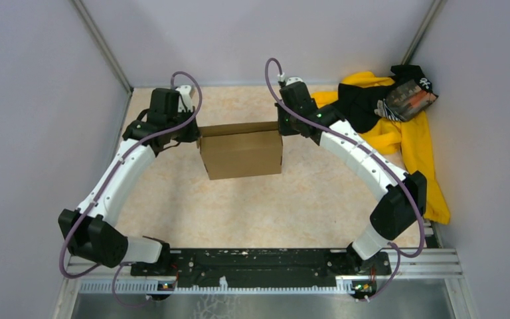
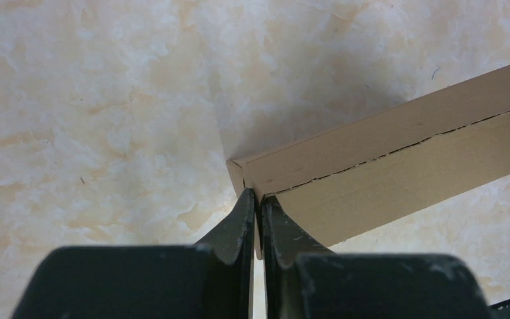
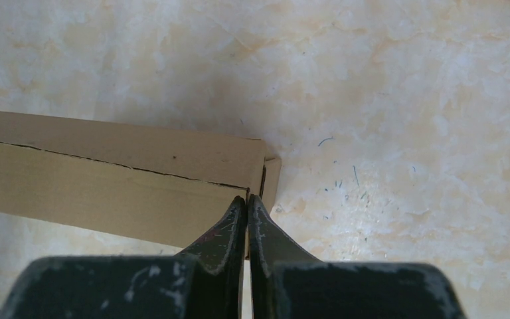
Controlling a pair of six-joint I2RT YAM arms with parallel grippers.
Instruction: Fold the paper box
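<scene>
Hands [image 2: 257, 197] [image 3: 247, 199] at opposite paper box [image 1: 242, 156] corners

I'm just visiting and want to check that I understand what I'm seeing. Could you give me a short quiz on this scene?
1. True or false: the left gripper pinches one end of the paper box.
2. Where is the clothing pile? A) on the box B) at the table's far right, apart from the box C) under the box
3. Fill in: the right gripper is ____ on the box's other end.
Key: 1 true; 2 B; 3 shut.
</scene>
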